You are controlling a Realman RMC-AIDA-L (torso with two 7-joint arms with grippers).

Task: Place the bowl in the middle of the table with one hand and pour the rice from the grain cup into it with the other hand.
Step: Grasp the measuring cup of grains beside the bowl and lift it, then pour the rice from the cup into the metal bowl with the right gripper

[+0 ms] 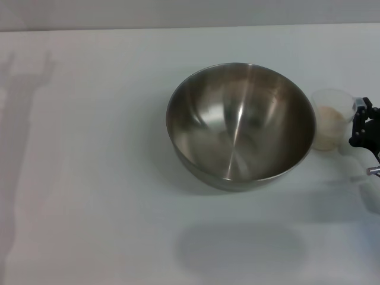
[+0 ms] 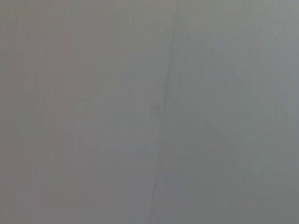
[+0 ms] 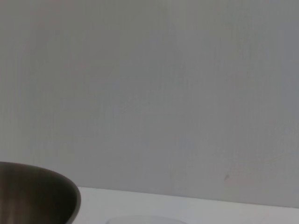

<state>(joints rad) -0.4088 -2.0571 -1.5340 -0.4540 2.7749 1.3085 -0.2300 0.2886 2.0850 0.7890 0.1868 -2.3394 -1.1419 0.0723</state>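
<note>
White and unmarked, the flat tabletop (image 1: 89, 178) runs back to a pale grey wall, and a little right of its centre stands the large round stainless-steel mixing bowl (image 1: 240, 127), upright, its brushed inside bare of any grains. Just beside the bowl's right rim, close enough that I cannot say whether the two touch, stands the small translucent plastic grain cup (image 1: 331, 119), also upright, with a pale heap of off-white rice (image 1: 329, 126) filling its lower part. The right gripper (image 1: 363, 126) is at the right edge of the head view, black, right against the cup's right side at about rim height; whether its fingers are spread, closed or already clamped on the cup I cannot tell. So the cup lies directly to the gripper's left, between it and the bowl, and this arm is plainly the nearer one for the pour. The bowl looks already placed; what seems left is to grasp the cup, lift it and tip it leftward over the bowl's rim. No part of the left gripper shows in any view; its wrist camera sees only a blank grey surface.
</note>
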